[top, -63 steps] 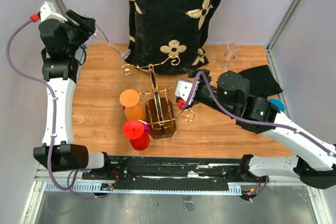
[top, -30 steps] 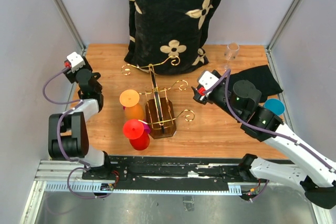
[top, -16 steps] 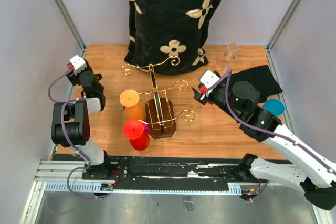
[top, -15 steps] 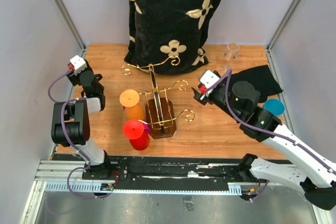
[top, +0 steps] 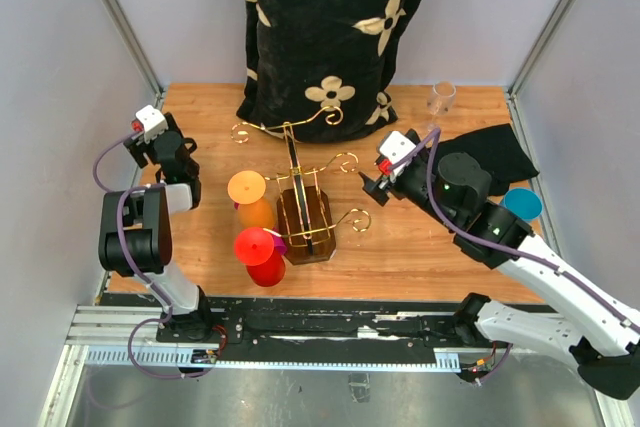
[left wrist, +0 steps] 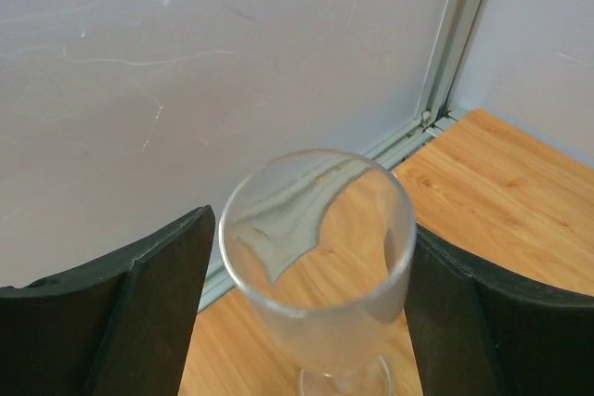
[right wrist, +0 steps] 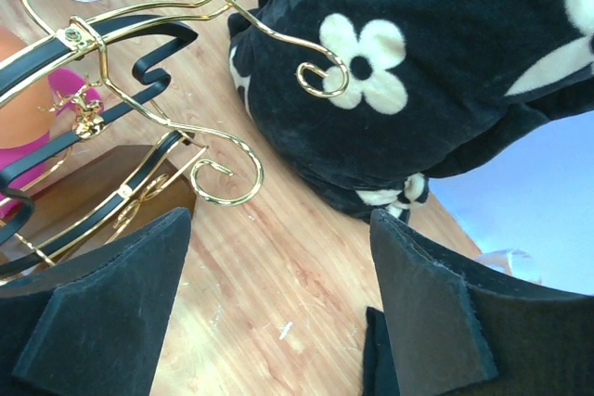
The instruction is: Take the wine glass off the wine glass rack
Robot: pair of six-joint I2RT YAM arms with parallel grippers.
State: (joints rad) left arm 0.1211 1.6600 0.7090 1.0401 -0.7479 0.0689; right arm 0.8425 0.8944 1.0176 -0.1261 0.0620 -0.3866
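I saw my left gripper (left wrist: 311,236) spread around the glass (left wrist: 316,275), with a sliver of gap on one side. The glass stood upright on the table (top: 420,242) by the wall (left wrist: 186,62), well apart from the rack (top: 305,219). My right gripper (right wrist: 278,229) hung wide and empty beside the rack.

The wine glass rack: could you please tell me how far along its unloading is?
Partly done. One clear glass is off the wine glass rack, upright inside the left pincer; whether it grips the glass is unclear. The right pincer is open and empty beside the rack. An orange glass and a red glass hang on it, left to remove.
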